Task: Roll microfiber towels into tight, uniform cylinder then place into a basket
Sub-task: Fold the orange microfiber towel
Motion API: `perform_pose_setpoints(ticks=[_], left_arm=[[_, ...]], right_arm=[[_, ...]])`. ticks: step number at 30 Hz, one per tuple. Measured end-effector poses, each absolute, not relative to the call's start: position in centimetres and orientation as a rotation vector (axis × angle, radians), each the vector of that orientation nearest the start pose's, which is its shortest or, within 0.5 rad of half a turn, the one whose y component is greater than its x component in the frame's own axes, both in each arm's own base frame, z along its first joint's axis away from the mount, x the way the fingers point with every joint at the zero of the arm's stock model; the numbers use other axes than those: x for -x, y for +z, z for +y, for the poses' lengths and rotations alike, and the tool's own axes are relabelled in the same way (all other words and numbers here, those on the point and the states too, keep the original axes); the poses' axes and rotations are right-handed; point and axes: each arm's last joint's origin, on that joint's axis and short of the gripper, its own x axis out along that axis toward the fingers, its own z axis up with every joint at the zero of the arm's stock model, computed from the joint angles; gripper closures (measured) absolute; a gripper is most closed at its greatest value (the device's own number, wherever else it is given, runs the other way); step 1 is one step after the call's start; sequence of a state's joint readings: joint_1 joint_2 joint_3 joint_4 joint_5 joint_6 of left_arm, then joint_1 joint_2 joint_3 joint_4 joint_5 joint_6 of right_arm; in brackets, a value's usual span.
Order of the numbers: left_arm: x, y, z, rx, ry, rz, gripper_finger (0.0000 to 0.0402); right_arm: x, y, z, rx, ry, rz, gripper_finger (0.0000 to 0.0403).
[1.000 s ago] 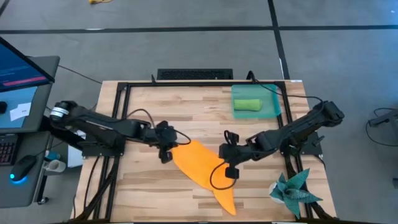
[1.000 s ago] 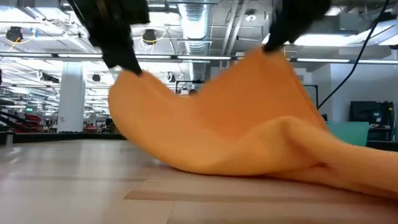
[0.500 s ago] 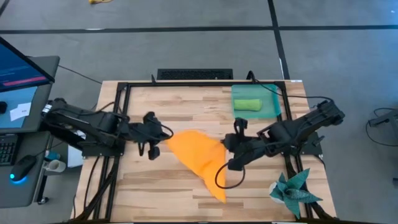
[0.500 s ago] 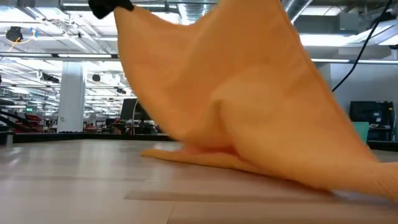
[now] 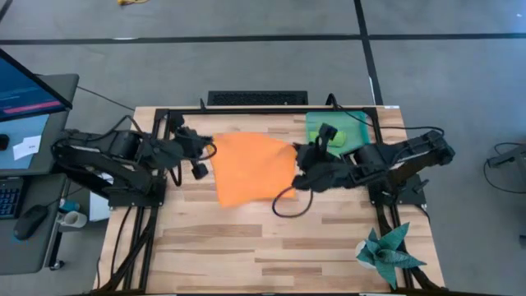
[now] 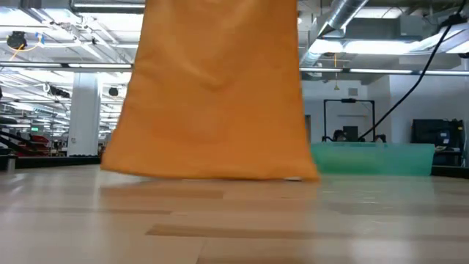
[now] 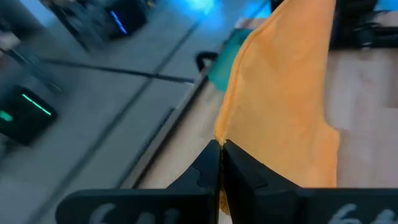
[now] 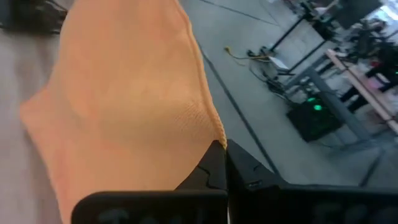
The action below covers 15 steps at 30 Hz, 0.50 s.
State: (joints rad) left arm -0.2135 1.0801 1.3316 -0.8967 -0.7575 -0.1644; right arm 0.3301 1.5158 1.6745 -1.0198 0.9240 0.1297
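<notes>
Orange cloth is pinched at one top corner by the left gripper (image 5: 207, 148) and at the other by the right gripper (image 5: 297, 154), both clamped shut on it. Between them the orange towel (image 5: 253, 167) is held up as a sheet, its top edge running across the table (image 5: 246, 247), near the far edge. The green towel (image 5: 327, 137) already lies rolled in the basket (image 5: 362, 136), at the far right corner, nearer the right arm.

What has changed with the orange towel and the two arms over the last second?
Both grippers, left and right, shut on its corners throughout, carried the orange towel toward the table's far side and lifted it. It lay slumped on the wood; now it hangs as a flat sheet, its lower edge at the tabletop. The green towel in the basket and the teal spiky plant stayed put.
</notes>
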Motion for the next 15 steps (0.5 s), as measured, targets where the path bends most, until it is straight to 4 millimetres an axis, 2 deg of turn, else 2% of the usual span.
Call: perform_pose_setpoints(ticks=[7, 11, 15], left_arm=[[-18.5, 42.9, 0.1, -0.312, 0.682, 0.502, 0.0402], [-18.1, 43.5, 0.3, -0.311, 0.670, 0.500, 0.0401], [-17.2, 43.1, -0.2, -0.224, 0.578, 0.548, 0.0402]], right_arm=[[-29.7, 40.8, 4.9, 0.487, -0.676, 0.647, 0.0397], [-30.0, 41.1, 5.0, 0.558, -0.632, 0.644, 0.0397], [-30.1, 41.0, 5.7, 0.516, -0.494, 0.638, 0.0396]])
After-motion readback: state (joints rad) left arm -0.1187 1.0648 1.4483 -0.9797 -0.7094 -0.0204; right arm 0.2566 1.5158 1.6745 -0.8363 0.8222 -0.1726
